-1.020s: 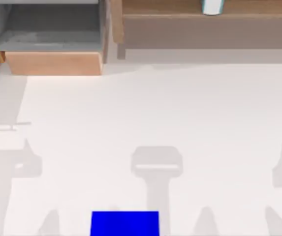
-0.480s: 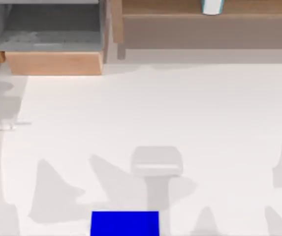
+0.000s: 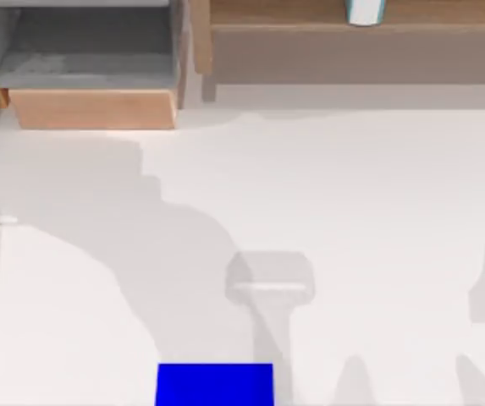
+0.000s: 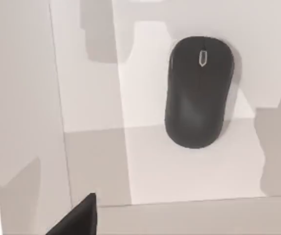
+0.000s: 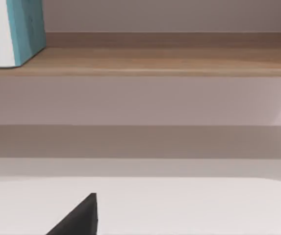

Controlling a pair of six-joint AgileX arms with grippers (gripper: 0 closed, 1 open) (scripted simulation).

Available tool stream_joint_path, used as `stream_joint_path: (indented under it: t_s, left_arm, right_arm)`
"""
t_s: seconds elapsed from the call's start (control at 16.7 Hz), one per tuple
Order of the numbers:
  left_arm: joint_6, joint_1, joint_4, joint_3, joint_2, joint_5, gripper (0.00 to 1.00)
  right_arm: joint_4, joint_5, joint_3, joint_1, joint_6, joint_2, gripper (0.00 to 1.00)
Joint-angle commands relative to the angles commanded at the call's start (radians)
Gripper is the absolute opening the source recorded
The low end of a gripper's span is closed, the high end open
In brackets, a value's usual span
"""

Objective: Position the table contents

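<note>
A dark grey computer mouse [image 4: 199, 93] with a small scroll wheel lies flat on the white table [image 4: 179, 171], some way off from a black part of my left gripper [image 4: 76, 221]. The teal item with a white part [image 3: 364, 10] stands upright on the wooden shelf [image 3: 335, 34] at the back right. In the right wrist view the teal item [image 5: 13, 32] stands on the shelf board [image 5: 155, 61], far beyond a black part of my right gripper [image 5: 76, 221].
A flat blue rectangle [image 3: 214, 385] lies at the table's front edge, left of centre. An open wooden box compartment [image 3: 90, 59] sits at the back left. Broad arm shadows [image 3: 140, 228] cover the table's left half.
The shadow on the table's left side has spread and shifted toward the back left. A dark bit at the left edge one second ago is gone. The teal item and blue rectangle have not moved.
</note>
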Motion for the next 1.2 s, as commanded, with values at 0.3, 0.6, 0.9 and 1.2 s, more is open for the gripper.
stream_joint_path:
  t_s: [0.3,0.6,0.9,1.2]
  left_arm:
    - [0.045,-0.01,-0.21,0.388,0.394,0.0,1.0]
    - [0.059,-0.025,-0.268,0.553,0.527,-0.005,1.0]
    - [0.058,-0.019,-0.267,0.551,0.528,-0.005,1.0]
    - [0.061,-0.013,-0.324,0.502,0.43,-0.002,1.0]
  right_arm:
    - [0.0,0.0,0.0,0.0,0.0,0.0,1.0]
    - [0.0,0.0,0.0,0.0,0.0,0.0,1.0]
    - [0.0,0.0,0.0,0.0,0.0,0.0,1.0]
    - [0.0,0.0,0.0,0.0,0.0,0.0,1.0]
